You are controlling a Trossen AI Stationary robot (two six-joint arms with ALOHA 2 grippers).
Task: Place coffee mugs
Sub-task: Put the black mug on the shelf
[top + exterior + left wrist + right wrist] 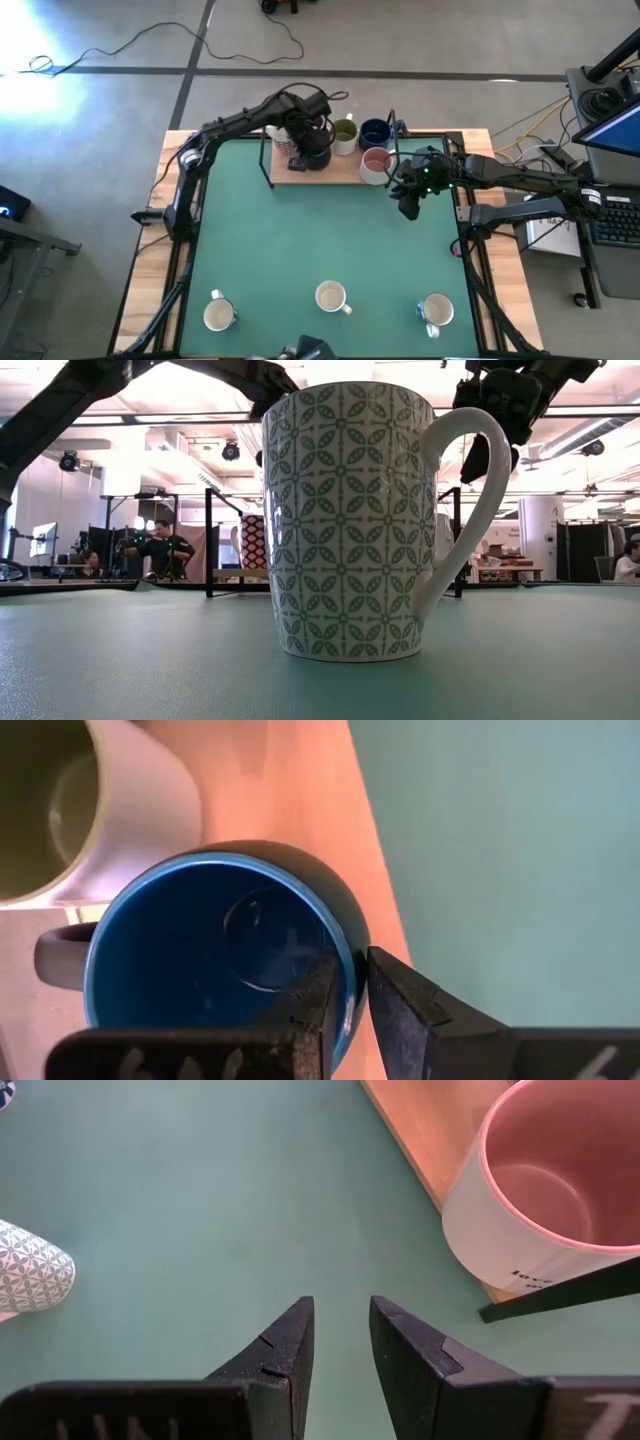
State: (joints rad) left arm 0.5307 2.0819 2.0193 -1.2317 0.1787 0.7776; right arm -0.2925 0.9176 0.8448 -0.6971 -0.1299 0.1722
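Observation:
A wooden board lies at the table's far middle. On it stand an olive-inside mug, a dark blue mug and a pink-inside mug. My left gripper is shut on another dark blue mug over the board's near left part. My right gripper hangs open over the green mat, just right of the pink-inside mug, with nothing between its fingers. Three pale mugs stand along the near edge. My left gripper holds the dark blue mug by its rim, on the side opposite the handle. One finger is inside the mug and the other outside. The fingers come steeply from above. The mug stays upright; whether its base rests on the board cannot be told.
A thin black frame stands around the board. Behind my left arm another patterned mug sits partly hidden. The green-patterned mug fills the low view. Open green mat lies between the board and the near mugs.

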